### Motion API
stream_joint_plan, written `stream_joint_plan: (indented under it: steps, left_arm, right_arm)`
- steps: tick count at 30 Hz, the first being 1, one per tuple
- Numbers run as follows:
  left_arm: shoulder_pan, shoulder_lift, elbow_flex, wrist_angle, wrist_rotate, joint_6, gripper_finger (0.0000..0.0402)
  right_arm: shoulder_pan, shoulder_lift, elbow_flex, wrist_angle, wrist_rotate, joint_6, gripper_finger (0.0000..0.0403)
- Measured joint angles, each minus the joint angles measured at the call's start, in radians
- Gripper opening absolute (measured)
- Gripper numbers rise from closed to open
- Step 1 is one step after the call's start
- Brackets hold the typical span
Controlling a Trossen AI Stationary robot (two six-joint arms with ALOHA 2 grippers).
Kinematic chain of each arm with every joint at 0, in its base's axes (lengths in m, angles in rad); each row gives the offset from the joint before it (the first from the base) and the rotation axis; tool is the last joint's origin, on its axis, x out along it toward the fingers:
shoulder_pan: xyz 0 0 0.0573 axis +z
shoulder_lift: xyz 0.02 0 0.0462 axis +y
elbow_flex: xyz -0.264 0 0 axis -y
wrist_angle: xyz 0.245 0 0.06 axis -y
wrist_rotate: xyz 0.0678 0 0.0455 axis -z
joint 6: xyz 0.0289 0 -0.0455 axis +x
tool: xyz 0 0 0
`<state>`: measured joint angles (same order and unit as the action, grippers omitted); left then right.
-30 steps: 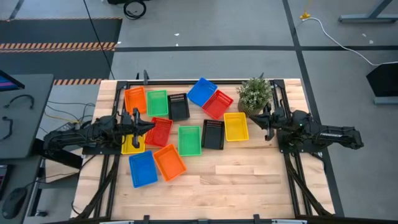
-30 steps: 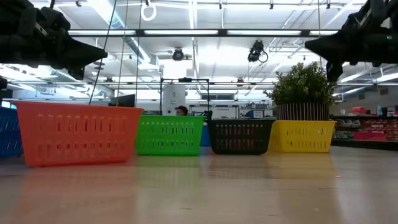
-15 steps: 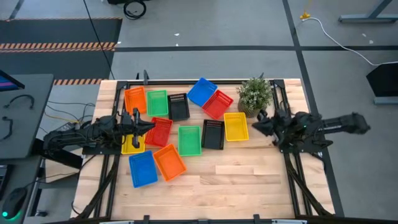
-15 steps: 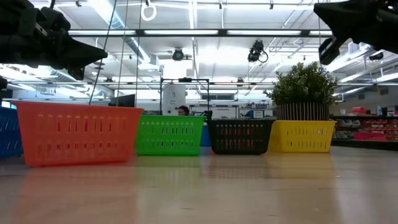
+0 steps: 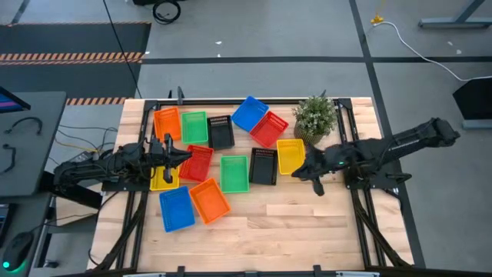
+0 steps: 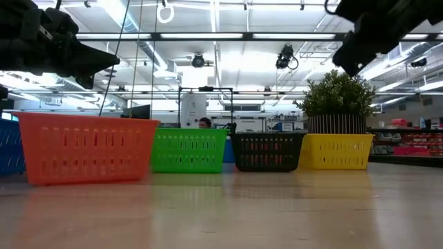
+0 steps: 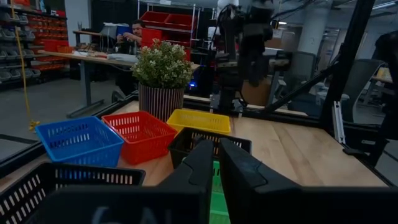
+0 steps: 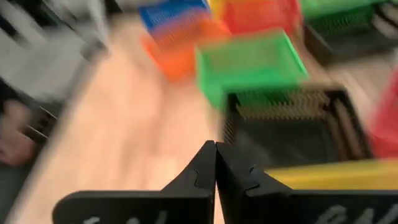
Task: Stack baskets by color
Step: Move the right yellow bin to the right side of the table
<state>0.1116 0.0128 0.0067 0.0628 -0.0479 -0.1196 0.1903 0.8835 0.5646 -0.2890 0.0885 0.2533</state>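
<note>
Baskets, small slotted rectangular plastic trays, lie singly across the wooden worktop [image 5: 307, 219]; no stack is yet formed, so all sorting remains. From the left: orange basket [image 5: 167, 122], yellow basket [image 5: 164, 178] under the left claw [image 5: 187, 154], which is closed and empty, blue basket [image 5: 176, 208], red basket [image 5: 197, 162], green basket [image 5: 234, 173], black basket [image 5: 263, 165], second yellow basket [image 5: 290, 156]. The right claw [image 5: 297, 171], closed and empty, hovers beside that yellow basket. Beyond lies a workshop with grey floor, ceiling lights and shelving.
</note>
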Motion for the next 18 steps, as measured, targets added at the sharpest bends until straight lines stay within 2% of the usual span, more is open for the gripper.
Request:
stream_joint_plan:
  steps: [6,14,18]
  left_arm:
    - [0.0,0.0,0.0,0.0,0.0,0.0,0.0034]
    - [0.0,0.0,0.0,0.0,0.0,0.0,0.0036]
    - [0.0,0.0,0.0,0.0,0.0,0.0,0.0031]
  right_arm:
    - [-0.045,0.158,0.124,-0.176,0.033,-0.007,0.0037]
    - [-0.089,0.344,0.144,-0.224,-0.01,-0.074,0.0142]
    - [-0.094,0.427,0.144,-0.214,0.032,-0.126,0.018]
